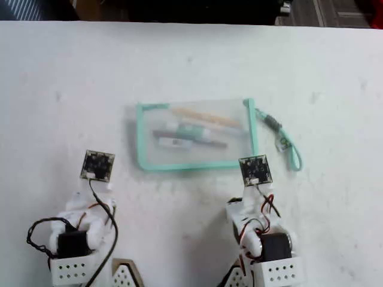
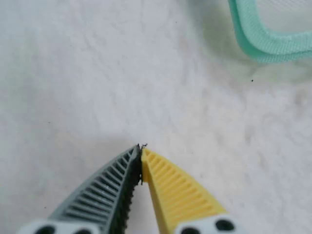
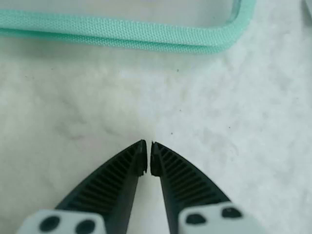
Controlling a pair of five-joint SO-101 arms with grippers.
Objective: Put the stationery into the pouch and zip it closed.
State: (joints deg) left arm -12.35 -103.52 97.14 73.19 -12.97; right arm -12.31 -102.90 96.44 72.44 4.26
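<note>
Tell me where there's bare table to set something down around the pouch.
Bare table runs between the pouch and the far edge, and on the left arm's side of the pouch. Beyond the strap is free too. It is crowded at the near edge, where the left claw and right claw sit close to the pouch's near corners.

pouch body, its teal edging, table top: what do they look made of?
The pouch body is probably clear soft plastic, slightly frosted; the stationery shows through it. The edging looks like matte woven fabric tape, with a fine ribbed weave visible in the right wrist view. The table is white, matte and faintly mottled; material unclear, maybe laminate.
</note>
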